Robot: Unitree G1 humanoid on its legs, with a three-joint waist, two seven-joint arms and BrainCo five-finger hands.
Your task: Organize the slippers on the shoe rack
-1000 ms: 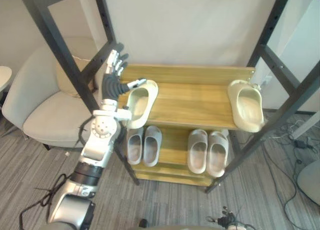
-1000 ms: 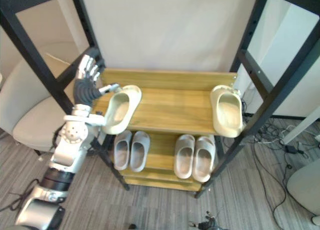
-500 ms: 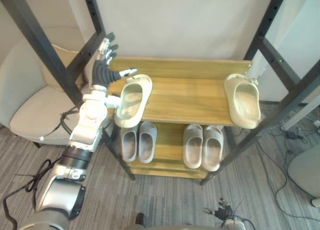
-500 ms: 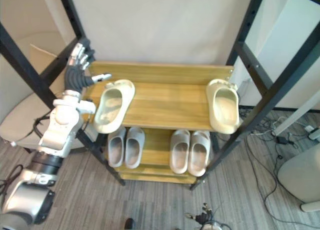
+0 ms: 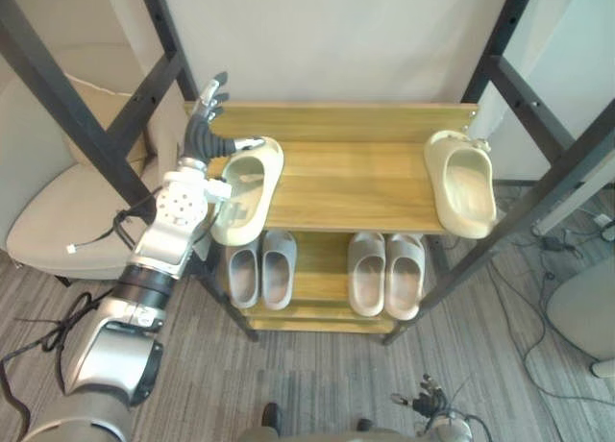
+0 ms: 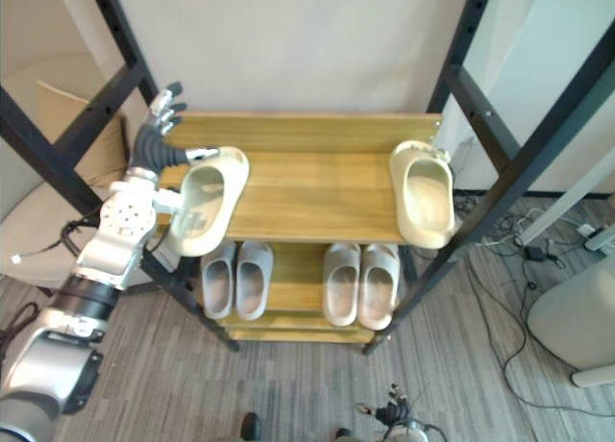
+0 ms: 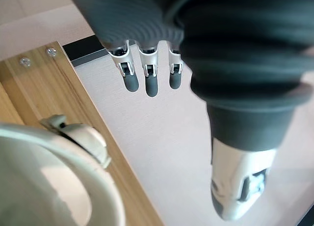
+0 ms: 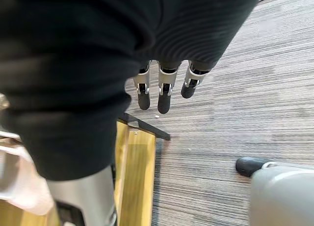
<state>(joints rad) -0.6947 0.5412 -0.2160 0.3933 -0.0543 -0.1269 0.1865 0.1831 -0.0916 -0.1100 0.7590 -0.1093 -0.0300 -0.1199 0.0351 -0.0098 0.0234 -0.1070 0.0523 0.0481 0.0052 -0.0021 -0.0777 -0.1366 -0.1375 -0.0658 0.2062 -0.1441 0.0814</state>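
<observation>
Looking down in the left eye view: the shoe rack's lower shelf holds a grey pair [image 5: 260,269] and a second grey pair [image 5: 385,274], each set side by side; that part looks done. The top shelf [image 5: 356,178] carries two cream slippers well apart. The left cream slipper [image 5: 244,192] sits at the left end, and the right cream slipper [image 5: 464,184] at the right end. Both overhang the front edge. Left hand [image 5: 199,139] is by the left slipper's far rim, fingers straight and fanned. Contact cannot be told. Judged left: pair the two, back from the lip.

Right eye view: bare wood lies between the slippers, giving room to slide. The black frame [image 6: 112,31] runs close beside the left hand, so that side is tight.

Left wrist view: fingers [image 7: 151,83] and thumb are straight and slightly apart, holding nothing, with the slipper rim beside them.

Right wrist view: right hand [image 8: 164,98] hangs over carpet [image 8: 235,88], fingers straight and empty.
</observation>
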